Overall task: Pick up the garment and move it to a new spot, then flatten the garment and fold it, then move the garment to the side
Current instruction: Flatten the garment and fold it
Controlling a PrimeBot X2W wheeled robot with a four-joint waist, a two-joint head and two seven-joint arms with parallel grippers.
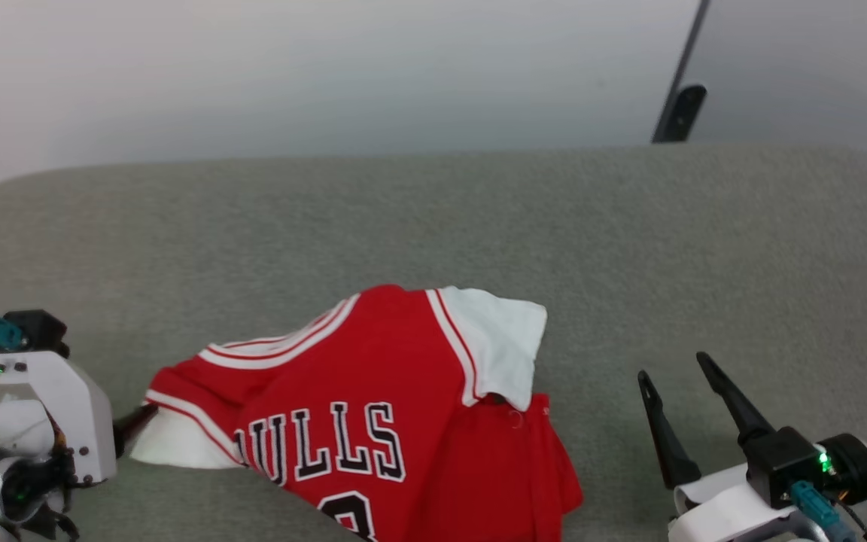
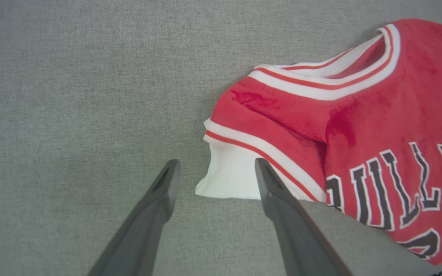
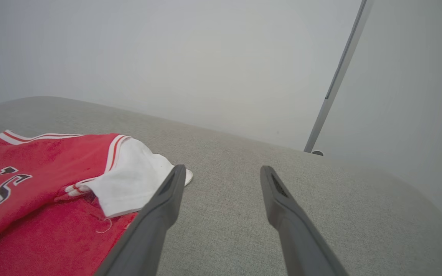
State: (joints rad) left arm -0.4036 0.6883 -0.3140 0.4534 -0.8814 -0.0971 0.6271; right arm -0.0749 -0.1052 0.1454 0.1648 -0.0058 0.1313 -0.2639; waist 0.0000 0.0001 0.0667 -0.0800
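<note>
Sizing up pickup | red Bulls jersey (image 1: 373, 406) rumpled at 6 o'clock on grey cushion (image 1: 433, 226), long axis 9-to-3 | left gripper (image 2: 216, 163) spread wide, empty, white sleeve (image 2: 228, 178) at its 3, seemingly between tips | right gripper (image 1: 673, 366) spread wide, empty, jersey at its 9, farther

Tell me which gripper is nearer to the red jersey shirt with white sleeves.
Left. The left gripper is right at a white sleeve of the red jersey shirt; the right gripper stands apart beyond the other sleeve.
</note>
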